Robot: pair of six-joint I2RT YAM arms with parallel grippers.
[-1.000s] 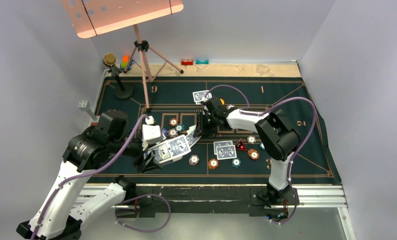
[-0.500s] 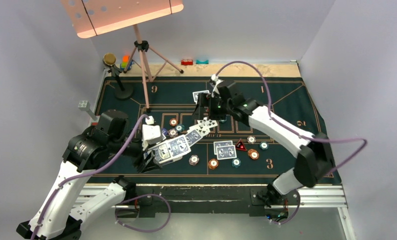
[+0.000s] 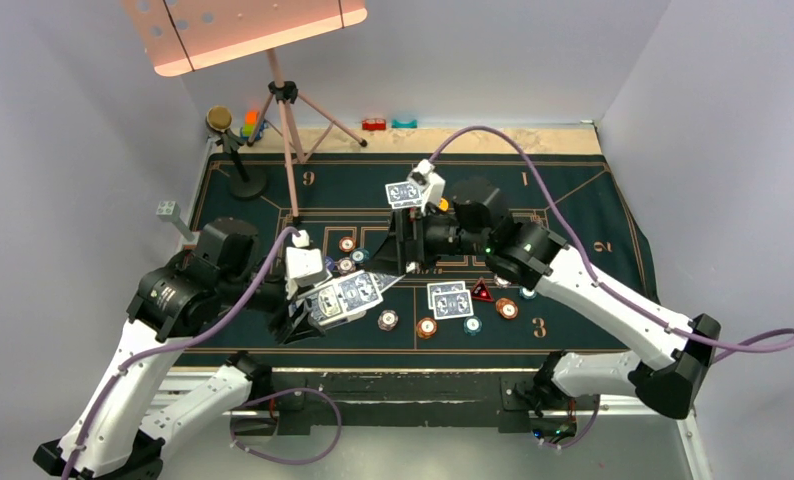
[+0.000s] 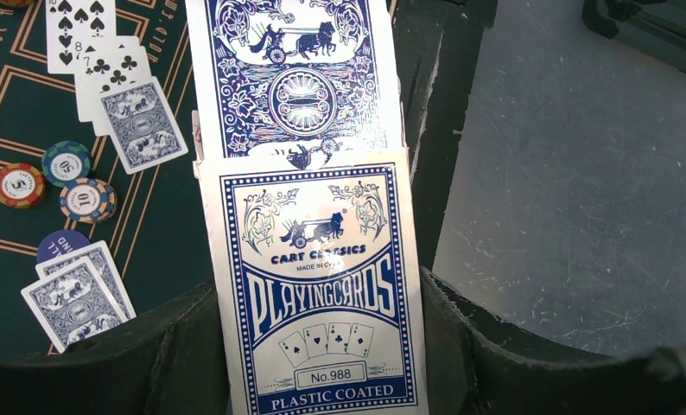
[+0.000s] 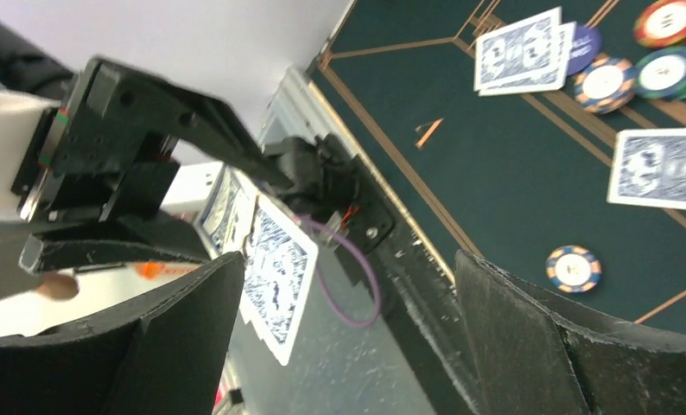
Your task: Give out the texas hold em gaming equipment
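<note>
Here, nearest the bases, the left fingers [image 4: 132, 372] pinch the lower end of a fanned packet of playing cards [image 4: 318, 285]. Its box is printed "plastic coated", so the cards are judged thin, light, flexible and probably slick, and each is best drawn singly by its free short edge. Beyond, on the matte green mat [image 3: 573, 200], lie a face-down pair [image 3: 451, 300], a red triangular marker [image 3: 482, 292] and striped round chips [image 3: 426, 327], rigid discs likely gripped across the rim. The right fingers [image 5: 530, 346] stand wide and empty above mid-mat. Farthest, another card pair [image 3: 405, 192] rests flat.
</note>
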